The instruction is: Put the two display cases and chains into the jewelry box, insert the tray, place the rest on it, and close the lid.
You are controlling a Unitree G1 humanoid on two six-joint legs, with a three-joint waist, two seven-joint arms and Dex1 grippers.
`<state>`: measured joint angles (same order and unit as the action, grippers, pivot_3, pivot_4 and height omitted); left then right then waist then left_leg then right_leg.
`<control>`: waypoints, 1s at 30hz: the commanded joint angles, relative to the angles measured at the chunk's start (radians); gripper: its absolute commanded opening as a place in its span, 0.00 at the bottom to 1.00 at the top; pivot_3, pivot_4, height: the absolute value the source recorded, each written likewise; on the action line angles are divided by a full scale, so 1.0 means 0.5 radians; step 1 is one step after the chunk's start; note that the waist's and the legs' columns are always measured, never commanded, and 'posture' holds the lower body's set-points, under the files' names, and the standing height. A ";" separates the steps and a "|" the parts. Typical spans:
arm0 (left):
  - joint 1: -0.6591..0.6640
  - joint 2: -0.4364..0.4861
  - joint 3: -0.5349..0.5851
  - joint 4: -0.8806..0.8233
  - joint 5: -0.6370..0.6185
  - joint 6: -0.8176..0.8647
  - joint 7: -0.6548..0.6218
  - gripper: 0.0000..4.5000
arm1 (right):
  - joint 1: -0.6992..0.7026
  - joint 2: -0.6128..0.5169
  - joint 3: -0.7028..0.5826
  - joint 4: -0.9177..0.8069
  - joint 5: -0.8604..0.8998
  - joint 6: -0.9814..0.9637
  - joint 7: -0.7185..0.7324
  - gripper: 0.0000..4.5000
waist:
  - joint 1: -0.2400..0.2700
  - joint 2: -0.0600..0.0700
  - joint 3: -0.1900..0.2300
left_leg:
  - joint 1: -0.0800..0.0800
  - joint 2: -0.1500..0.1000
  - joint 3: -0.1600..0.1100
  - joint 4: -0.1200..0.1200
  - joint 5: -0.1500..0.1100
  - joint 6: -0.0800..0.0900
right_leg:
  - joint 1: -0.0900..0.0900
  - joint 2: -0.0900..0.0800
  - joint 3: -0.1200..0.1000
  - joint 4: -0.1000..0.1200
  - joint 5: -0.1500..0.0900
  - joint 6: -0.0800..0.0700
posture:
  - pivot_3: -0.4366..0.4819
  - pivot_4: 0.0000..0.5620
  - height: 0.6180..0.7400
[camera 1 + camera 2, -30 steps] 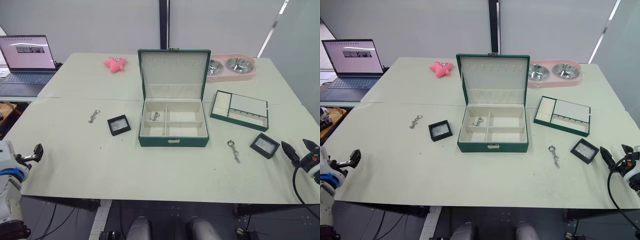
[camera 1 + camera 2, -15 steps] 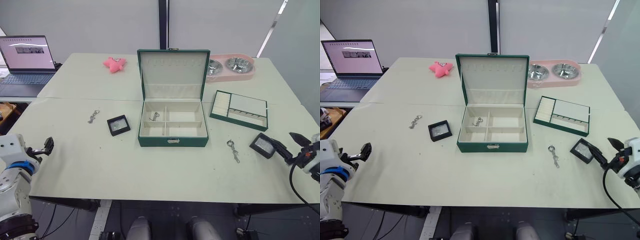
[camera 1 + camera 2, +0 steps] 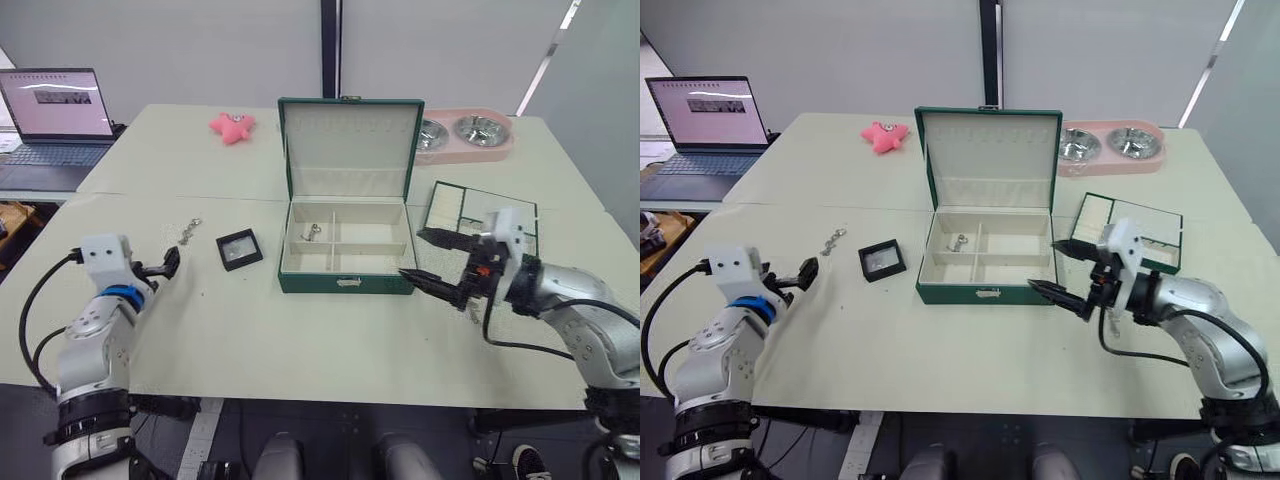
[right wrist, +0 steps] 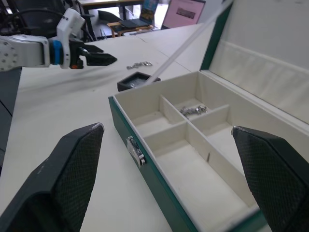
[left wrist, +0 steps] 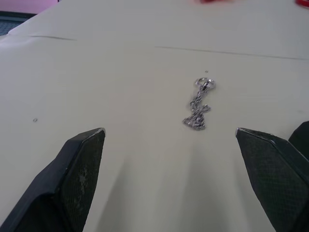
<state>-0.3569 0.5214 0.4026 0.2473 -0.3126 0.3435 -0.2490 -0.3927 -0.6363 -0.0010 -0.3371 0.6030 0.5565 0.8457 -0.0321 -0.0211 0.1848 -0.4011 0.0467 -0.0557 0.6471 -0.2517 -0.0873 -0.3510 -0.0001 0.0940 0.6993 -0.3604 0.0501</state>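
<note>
My right tool (image 3: 428,256) hangs w/ fingers spread wide, empty, just off the front right corner of the jewelry box (image 3: 346,270). The box sits mid counter (image 3: 250,330), lid (image 3: 348,147) upright and open, cream lining showing. One chain (image 3: 313,232) lies in the box's rear left compartment; the other compartments look bare from the right wrist cam. I can't make out the display case or chain on the right side of the counter; my right arm covers that area.

The tray (image 3: 480,215) rests on the counter to the right of the box, partly behind my right arm. Behind it, near the far edge, a pink double bowl dish (image 3: 465,135).

My left tool (image 3: 165,267) is also spread open, holding nothing, low over the counter on the left. Through the left wrist cam a chain (image 5: 198,104) lies ahead of the fingers, between them in line, not touched. From the head cam the same chain is near the counter seam, a bit beyond the tool. One display case (image 3: 239,249) sits between that chain and the box, near the box's left wall but apart from it.

Far left: laptop (image 3: 55,125), screen lit. Pink star toy (image 3: 231,126) near the back, left of the lid.
</note>
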 commanded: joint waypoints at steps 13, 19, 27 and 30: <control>-0.559 0.162 -0.164 0.869 0.153 -0.229 -0.284 0.99 | -0.395 0.314 0.218 0.254 -0.209 -0.028 -0.056 1.00 | -0.005 0.000 0.000 | -0.001 -0.001 0.000 0.001 0.000 0.000 | -0.004 0.000 -0.002 0.004 0.000 0.000 | 0.48 0.27 1.00; -0.828 0.223 -0.243 1.373 0.236 -0.415 -0.455 0.99 | -0.416 0.341 0.195 0.242 -0.217 -0.006 -0.055 1.00 | -0.006 0.000 0.000 | -0.001 -0.001 -0.001 0.001 0.000 0.000 | -0.004 0.000 -0.004 0.004 0.000 0.000 | 0.48 0.27 1.00; -1.029 0.269 -0.275 1.862 0.327 -0.615 -0.480 0.99 | -0.387 0.328 0.170 0.202 -0.202 0.029 -0.075 1.00 | -0.028 0.000 0.000 | -0.001 -0.001 -0.001 0.001 0.000 0.000 | -0.006 0.000 -0.004 0.008 0.000 0.000 | 0.48 0.27 1.00; -1.069 0.280 -0.269 1.950 0.348 -0.659 -0.470 0.99 | -0.379 0.328 0.164 0.185 -0.195 0.045 -0.082 1.00 | -0.039 0.000 0.000 | -0.001 -0.001 -0.001 0.001 0.000 0.000 | -0.006 0.000 -0.004 0.008 0.000 0.000 | 0.48 0.27 1.00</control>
<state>-0.8677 0.6355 0.2682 1.2049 -0.1512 0.0441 -0.4903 -0.5755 -0.4655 0.1073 -0.1965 0.4927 0.5799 0.8056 -0.0516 -0.0211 0.1848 -0.4018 0.0464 -0.0563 0.6475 -0.2515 -0.0874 -0.3542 0.0000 0.0920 0.7038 -0.3604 0.0500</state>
